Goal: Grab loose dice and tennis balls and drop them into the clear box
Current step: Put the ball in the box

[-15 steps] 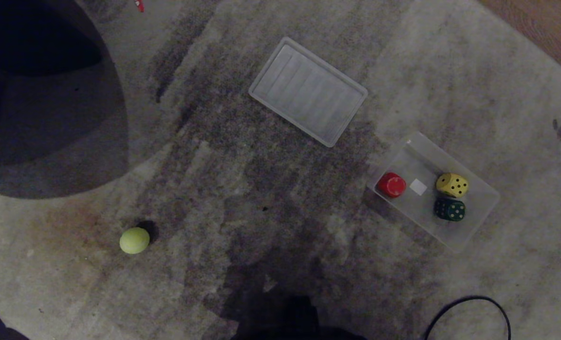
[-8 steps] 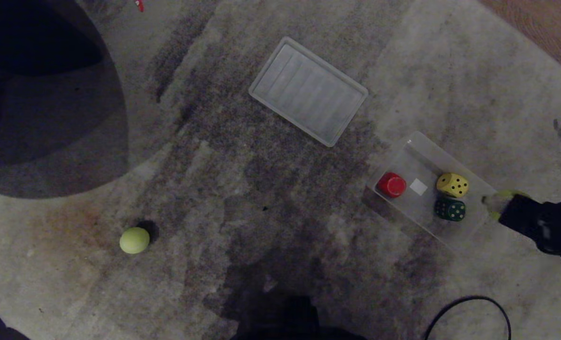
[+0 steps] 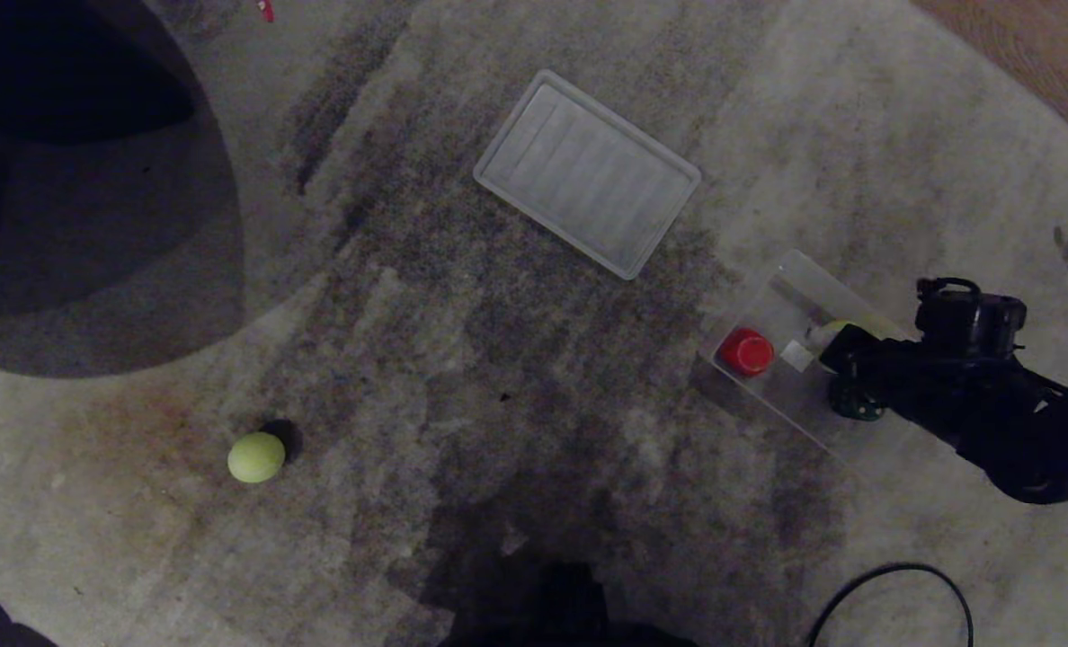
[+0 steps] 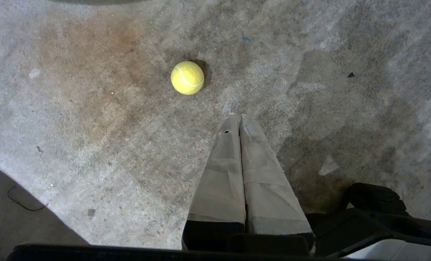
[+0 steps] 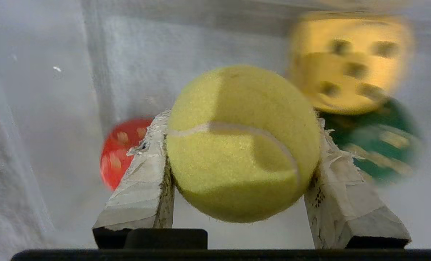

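Observation:
My right gripper (image 3: 829, 346) reaches in from the right and hangs over the clear box (image 3: 781, 301). It is shut on a yellow-green tennis ball (image 5: 242, 143), gripped on both sides by the taped fingers (image 5: 143, 181). Inside the box lie a red rounded piece (image 3: 745, 350), a yellow die (image 5: 349, 61) and a dark green die (image 3: 855, 406), the last two partly covered by the arm in the head view. Another tennis ball (image 3: 256, 457) rests loose on the carpet at the near left. My left gripper (image 4: 236, 116) is shut and empty, hanging short of that ball (image 4: 187, 77). The loose dice are out of view.
A flat ribbed lid (image 3: 588, 173) lies on the carpet beyond the box. A black cable (image 3: 894, 589) loops at the near right. A dark shadowed shape (image 3: 75, 180) fills the far left, and wood floor (image 3: 1037, 45) shows at the far right corner.
My right arm has come in from the right edge with the tennis ball and moved over the clear box, covering the yellow die. The loose ball and the lid have not moved.

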Available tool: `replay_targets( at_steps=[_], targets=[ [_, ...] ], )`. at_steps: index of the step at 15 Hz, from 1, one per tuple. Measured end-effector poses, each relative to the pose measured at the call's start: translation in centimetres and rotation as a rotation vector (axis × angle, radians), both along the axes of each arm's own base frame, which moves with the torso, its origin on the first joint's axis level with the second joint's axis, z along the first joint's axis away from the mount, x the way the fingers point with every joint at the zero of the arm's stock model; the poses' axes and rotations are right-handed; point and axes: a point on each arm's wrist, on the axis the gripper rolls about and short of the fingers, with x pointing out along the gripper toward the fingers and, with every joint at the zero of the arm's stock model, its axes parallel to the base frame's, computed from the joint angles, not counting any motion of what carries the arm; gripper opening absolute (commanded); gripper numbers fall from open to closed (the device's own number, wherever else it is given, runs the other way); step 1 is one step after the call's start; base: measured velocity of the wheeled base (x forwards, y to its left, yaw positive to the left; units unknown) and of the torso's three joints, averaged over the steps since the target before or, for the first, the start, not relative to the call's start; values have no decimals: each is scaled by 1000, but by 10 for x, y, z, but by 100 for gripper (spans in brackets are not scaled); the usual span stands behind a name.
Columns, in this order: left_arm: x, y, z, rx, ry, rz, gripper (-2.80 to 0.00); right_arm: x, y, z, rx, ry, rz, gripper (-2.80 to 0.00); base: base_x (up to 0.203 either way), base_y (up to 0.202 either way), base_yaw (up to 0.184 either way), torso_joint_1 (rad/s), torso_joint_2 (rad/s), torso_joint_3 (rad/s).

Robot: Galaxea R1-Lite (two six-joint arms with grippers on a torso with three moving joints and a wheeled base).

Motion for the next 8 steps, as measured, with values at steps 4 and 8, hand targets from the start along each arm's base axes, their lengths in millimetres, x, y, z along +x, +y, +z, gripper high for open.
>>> replay_targets(
  at_steps=[4, 8],
  targets=[
    [0, 0, 0, 0, 0, -1, -280, 17, 3, -15, 17, -7, 4, -280, 0, 0, 0, 0, 0, 0],
    [0, 0, 0, 0, 0, -1, -280, 25, 4, -28, 13, -7, 20, 0, 0, 0, 0, 0, 0, 0]
  ],
)
